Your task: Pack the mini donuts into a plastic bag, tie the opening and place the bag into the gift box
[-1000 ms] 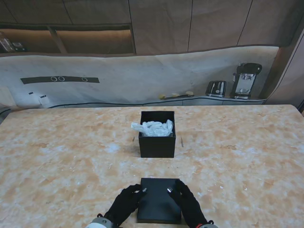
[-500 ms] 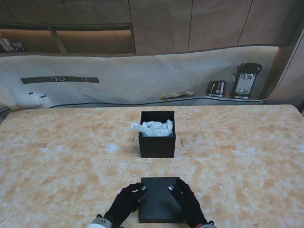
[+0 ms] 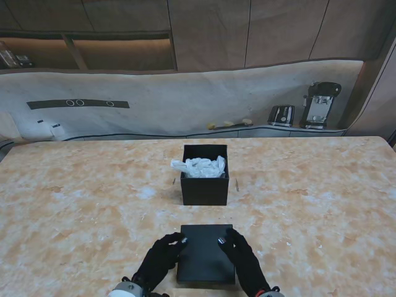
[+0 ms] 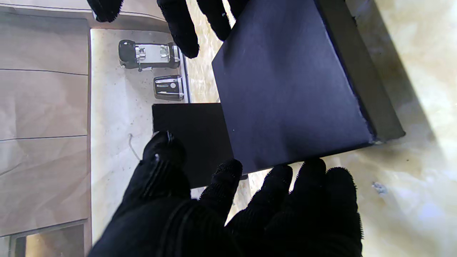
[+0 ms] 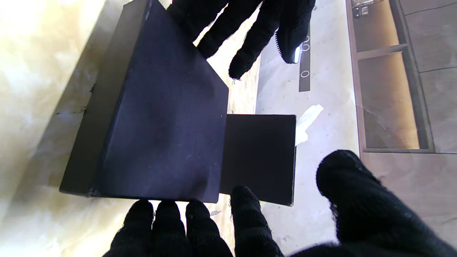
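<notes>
While no lettering is readable anywhere, the marble table (image 3: 74,216) carries the open gift box (image 3: 204,185) at centre, the tied plastic bag (image 3: 199,166) inside it, donuts hidden. At six o'clock the black lid (image 3: 205,253) is pinched between left hand (image 3: 161,260) and right hand (image 3: 242,260), wrists cut off.

Kitchen, toaster (image 3: 281,115), coffee machine (image 3: 320,104), marble-look counter (image 3: 74,204), wall cabinets (image 3: 210,31)
</notes>
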Controlling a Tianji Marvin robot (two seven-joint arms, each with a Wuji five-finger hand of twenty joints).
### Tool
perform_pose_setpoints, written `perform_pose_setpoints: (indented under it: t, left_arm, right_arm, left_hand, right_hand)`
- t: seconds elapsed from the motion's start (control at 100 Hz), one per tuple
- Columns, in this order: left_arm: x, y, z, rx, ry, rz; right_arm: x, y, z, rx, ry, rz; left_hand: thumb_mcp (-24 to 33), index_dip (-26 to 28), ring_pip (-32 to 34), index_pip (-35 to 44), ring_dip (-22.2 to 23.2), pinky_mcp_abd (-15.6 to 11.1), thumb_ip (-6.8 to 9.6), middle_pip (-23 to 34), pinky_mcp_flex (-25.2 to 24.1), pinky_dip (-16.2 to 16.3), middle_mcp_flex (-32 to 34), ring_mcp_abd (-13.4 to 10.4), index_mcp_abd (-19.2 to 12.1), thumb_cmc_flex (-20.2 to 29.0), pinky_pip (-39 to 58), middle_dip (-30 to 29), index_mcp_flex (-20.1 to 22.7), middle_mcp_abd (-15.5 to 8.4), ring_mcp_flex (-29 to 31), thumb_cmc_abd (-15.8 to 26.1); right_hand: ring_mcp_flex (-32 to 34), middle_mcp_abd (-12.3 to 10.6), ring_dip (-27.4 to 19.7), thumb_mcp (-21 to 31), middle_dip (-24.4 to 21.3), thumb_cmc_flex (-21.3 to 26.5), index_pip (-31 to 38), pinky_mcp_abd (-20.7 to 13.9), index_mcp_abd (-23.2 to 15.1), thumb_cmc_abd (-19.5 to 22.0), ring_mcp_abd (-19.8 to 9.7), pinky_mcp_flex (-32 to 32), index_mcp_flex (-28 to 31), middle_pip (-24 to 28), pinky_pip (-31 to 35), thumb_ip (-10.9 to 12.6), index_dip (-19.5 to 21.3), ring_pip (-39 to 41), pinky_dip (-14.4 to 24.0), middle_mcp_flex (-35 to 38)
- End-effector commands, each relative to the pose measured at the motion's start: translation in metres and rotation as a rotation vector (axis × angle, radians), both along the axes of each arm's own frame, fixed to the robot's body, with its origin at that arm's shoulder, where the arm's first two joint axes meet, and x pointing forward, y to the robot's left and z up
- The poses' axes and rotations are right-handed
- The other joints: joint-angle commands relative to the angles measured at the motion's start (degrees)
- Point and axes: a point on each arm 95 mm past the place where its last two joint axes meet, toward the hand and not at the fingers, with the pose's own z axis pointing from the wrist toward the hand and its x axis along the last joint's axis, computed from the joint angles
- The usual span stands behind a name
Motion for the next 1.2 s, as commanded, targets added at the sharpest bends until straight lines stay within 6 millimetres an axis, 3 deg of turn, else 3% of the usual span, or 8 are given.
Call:
perform_pose_setpoints:
  t: [0.0,0.53,1.19]
  left_arm:
    - [-0.003,-0.006,0.011,-0.031,-0.022,-0.018]
    - [0.007,0.001,0.030,-0.014,-0.134,-0.014]
    - [0.031,0.000,0.065,-0.031,-0.266,0.006]
  right_arm:
    - [-0.006,0.010,0.006,0.046,0.005,0.032]
    - [0.003,0.019,0.027,0.097,-0.070,0.052]
    - [0.034,0.034,0.059,0.149,-0.184,0.055]
  left_hand:
    - [-0.4,0.5,1.9,1.8,1.0,-1.3,1.02,3.5,-0.2,0.9,4.0,0.2,0.1,1.2,1.0,1.1,1.5,-4.8,1.1,2.1]
    - [-0.3,0.1,1.8,1.2,1.0,-1.5,1.03,3.5,-0.4,0.7,3.8,-0.1,0.5,2.2,0.7,1.1,1.9,-5.0,1.0,2.1]
    - [-0.3,0.2,1.9,1.3,1.1,-1.6,1.00,3.5,-0.2,0.8,4.1,0.0,0.6,2.6,1.0,1.1,2.4,-5.0,1.3,2.4]
  right_hand:
    - [1.7,-2.2,1.6,0.7,0.7,-1.8,0.8,-0.8,-0.1,-1.8,-0.7,0.7,-0.7,4.9,0.2,-1.5,-0.5,3.1,0.4,2.6]
    - [1.8,-2.0,2.1,1.4,1.5,-1.9,3.7,-0.7,0.9,-2.1,-1.0,1.5,-0.9,6.9,0.1,-1.6,-1.9,4.1,-0.2,2.8]
    - [1.8,-1.9,2.2,1.2,1.6,-1.6,5.9,-0.6,1.2,-2.0,-1.0,1.6,-1.1,7.2,0.5,-1.5,-3.3,4.2,-0.2,2.8]
